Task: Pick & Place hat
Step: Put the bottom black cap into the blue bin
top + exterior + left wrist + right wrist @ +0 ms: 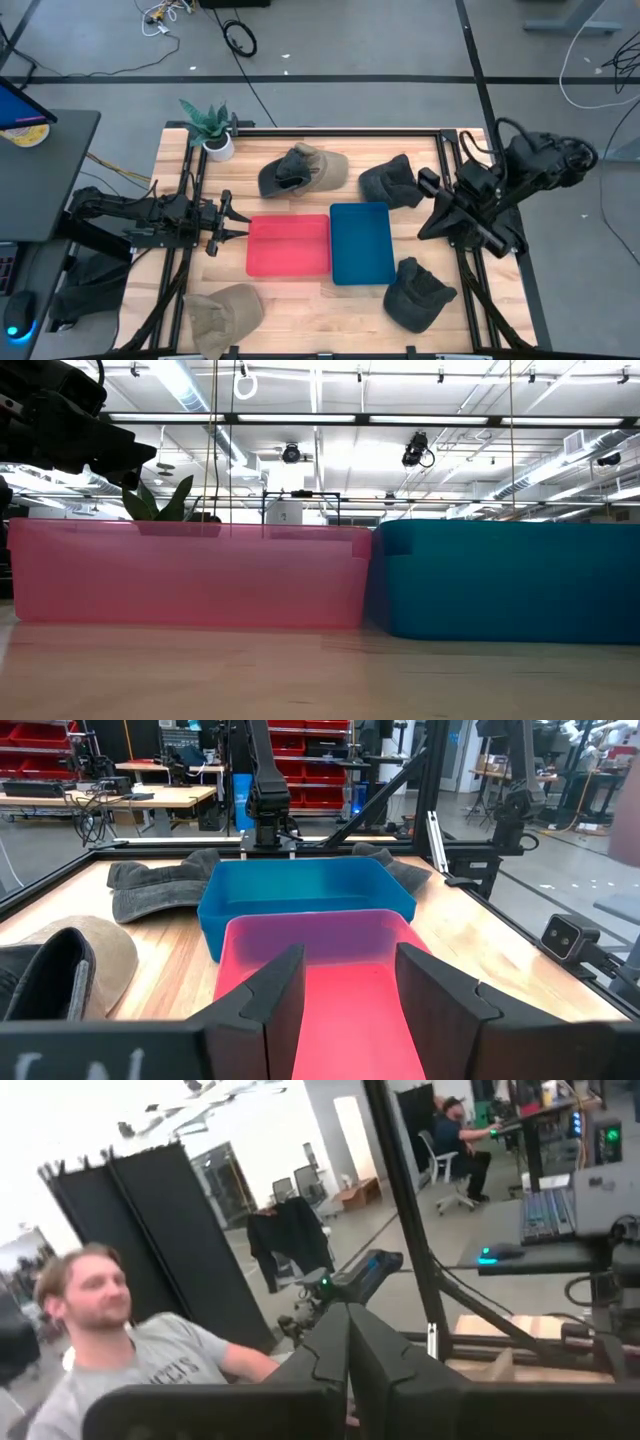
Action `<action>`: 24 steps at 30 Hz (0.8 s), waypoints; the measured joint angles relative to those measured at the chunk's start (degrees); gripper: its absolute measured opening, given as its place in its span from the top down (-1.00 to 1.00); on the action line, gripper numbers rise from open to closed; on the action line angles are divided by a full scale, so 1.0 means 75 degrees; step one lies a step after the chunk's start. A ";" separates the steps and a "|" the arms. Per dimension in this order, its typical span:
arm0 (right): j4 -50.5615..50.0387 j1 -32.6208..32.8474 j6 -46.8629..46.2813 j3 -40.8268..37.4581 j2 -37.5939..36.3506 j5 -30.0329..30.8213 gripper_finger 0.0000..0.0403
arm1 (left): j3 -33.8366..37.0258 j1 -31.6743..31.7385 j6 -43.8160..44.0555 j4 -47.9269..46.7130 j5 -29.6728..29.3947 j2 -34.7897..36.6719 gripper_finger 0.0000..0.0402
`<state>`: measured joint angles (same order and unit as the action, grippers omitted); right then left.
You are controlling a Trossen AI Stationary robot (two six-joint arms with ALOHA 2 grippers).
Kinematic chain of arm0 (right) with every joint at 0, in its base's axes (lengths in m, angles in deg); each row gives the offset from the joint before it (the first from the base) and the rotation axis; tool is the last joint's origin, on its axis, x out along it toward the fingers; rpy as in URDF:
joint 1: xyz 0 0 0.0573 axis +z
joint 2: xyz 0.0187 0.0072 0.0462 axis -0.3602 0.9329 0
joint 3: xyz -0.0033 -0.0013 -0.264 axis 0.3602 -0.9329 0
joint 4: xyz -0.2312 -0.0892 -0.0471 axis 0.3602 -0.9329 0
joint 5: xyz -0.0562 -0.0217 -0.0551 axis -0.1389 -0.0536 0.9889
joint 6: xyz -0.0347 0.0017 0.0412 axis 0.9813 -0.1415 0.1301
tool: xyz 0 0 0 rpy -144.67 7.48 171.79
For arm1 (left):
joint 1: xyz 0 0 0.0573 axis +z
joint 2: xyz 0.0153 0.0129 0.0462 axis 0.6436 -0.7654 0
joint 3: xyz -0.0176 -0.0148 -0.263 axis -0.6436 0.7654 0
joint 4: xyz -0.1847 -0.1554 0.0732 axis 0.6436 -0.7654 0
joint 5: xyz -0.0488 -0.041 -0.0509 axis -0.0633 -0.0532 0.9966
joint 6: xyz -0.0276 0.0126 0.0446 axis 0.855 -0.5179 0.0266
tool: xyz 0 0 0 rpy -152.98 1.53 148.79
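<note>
Four fabric caps lie untouched on the wooden table: a tan-and-dark cap (303, 170) and a dark grey cap (391, 182) beyond the trays, another dark grey cap (418, 293) and a tan cap (224, 313) nearer. The left gripper (237, 219), fingers spread and empty, hovers just beside the pink rectangular plastic tray (289, 245), which touches the blue rectangular plastic tray (361, 243). The right gripper (348, 1350), fingers pressed together and empty, is raised at the table's right edge, between the two dark grey caps.

- potted plant (212, 128) sitting at the table's back left corner
- person in a grey tee (120, 1350) off the table's near side
- another person seated at a desk (458, 1142)
</note>
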<state>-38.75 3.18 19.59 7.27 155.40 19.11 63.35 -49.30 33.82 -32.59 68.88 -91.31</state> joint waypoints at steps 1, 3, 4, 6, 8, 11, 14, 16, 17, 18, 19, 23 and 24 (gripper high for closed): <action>0.0003 0.0000 -0.0100 0.0053 0.0006 0.0010 0.94 | 0.0002 0.0003 0.0000 0.0000 0.0002 0.0000 0.20; 0.0015 0.0000 -0.0301 0.0146 0.0001 0.0012 0.94 | 0.0002 0.0000 0.0000 0.0000 -0.0001 0.0000 0.20; 0.0005 0.0000 -0.0430 0.0167 -0.0011 0.0009 0.94 | 0.0002 0.0003 0.0000 0.0000 -0.0001 -0.0003 0.20; -0.0158 0.0000 -0.0728 0.0211 -0.0020 0.0009 0.94 | 0.0000 0.0003 -0.0003 0.0000 0.0000 -0.0002 0.20; -0.0442 0.0000 -0.1050 0.0217 -0.0020 0.0010 0.94 | 0.0002 0.0003 0.0000 0.0000 0.0002 0.0000 0.20; -0.0935 0.0000 -0.1529 0.0217 0.0035 0.0158 0.94 | 0.0000 0.0003 0.0000 0.0000 0.0002 0.0000 0.20; -0.1675 0.0071 -0.1913 0.0217 0.0155 0.0326 0.94 | 0.0002 0.0003 0.0000 0.0000 -0.0001 0.0000 0.20; -0.2190 0.0155 -0.2233 0.0217 0.0298 0.0594 0.94 | 0.0001 0.0000 0.0000 0.0000 0.0002 0.0000 0.20; -0.2391 0.0215 -0.2430 0.0216 0.0381 0.0764 0.94 | 0.0001 0.0001 0.0000 0.0000 -0.0001 0.0000 0.20; -0.2569 0.0281 -0.2640 0.0214 0.0471 0.0894 0.94 | 0.0002 0.0003 -0.0002 0.0000 0.0002 -0.0001 0.20; -0.2708 0.0352 -0.2858 0.0214 0.0552 0.0998 0.94 | 0.0002 0.0000 0.0000 0.0000 -0.0001 0.0000 0.20; -0.3020 0.0655 -0.3627 0.0214 0.0947 0.1090 0.94 | 0.0000 0.0003 0.0000 0.0000 0.0002 0.0000 0.20; -0.3108 0.0740 -0.3778 0.0214 0.1050 0.1079 0.94 | 0.0002 0.0000 0.0000 0.0000 -0.0001 0.0000 0.20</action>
<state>-62.06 8.74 -8.75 8.87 163.28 27.20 63.37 -49.30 33.82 -32.59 68.88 -91.31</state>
